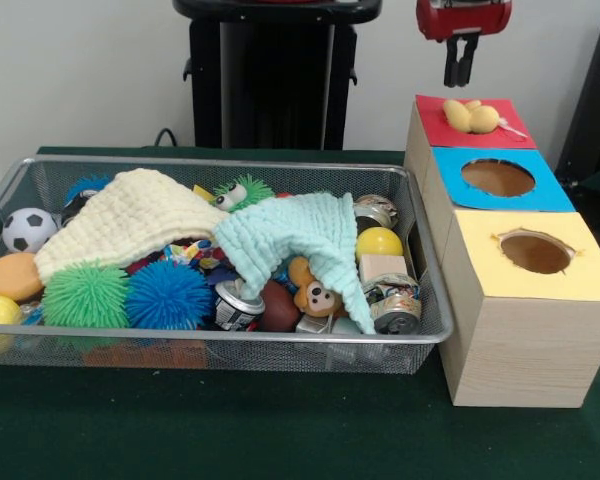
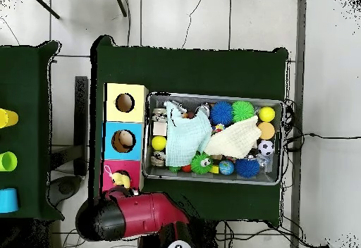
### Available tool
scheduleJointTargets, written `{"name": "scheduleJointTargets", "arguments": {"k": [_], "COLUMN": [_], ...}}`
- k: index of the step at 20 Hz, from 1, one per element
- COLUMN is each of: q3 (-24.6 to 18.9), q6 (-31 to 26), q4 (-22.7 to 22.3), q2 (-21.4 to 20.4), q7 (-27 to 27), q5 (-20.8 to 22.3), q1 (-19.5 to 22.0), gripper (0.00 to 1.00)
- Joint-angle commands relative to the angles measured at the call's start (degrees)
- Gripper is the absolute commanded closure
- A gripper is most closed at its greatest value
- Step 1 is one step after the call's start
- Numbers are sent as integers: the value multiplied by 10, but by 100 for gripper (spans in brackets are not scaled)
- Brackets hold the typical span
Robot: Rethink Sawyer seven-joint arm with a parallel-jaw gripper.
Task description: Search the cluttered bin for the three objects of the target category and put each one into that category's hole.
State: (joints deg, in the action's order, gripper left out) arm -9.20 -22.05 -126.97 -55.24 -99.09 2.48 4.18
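Observation:
The wire-mesh bin point(image 1: 230, 338) is full of toys and also shows in the overhead view point(image 2: 211, 178). A yellow duck point(image 1: 470, 117) lies on the red top panel point(image 1: 430, 125) of the wooden box and covers its hole. In the overhead view the duck point(image 2: 118, 180) sits on the red panel point(image 2: 109, 171). My gripper point(image 1: 460, 68) hangs empty straight above the duck, clear of it, fingers closed. A brown monkey with a tan face point(image 1: 315, 293) lies in the bin under the edge of a mint cloth point(image 1: 290, 235). No third plush animal shows.
The blue-topped hole point(image 1: 497, 178) and yellow-topped hole point(image 1: 535, 252) stand nearer the camera. A cream cloth point(image 1: 130, 215), green point(image 1: 85, 295) and blue point(image 1: 168, 295) spiky balls, drink cans point(image 1: 395, 305) and a soccer ball point(image 1: 27, 228) fill the bin. My arm point(image 2: 134, 213) reaches over the box end.

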Motion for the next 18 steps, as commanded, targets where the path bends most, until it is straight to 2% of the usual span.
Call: {"name": "scheduleJointTargets", "arguments": {"k": [1, 14, 16, 18], "q3": [-39, -34, -33, -23], "q6": [-71, -37, -26, 5], "q4": [27, 28, 32, 49], "q2": [-14, 9, 20, 51], "q7": [-63, -62, -61, -65], "q5": [-36, -31, -27, -13], "q1": [11, 7, 8, 1], "gripper": [100, 100, 100, 100]}}
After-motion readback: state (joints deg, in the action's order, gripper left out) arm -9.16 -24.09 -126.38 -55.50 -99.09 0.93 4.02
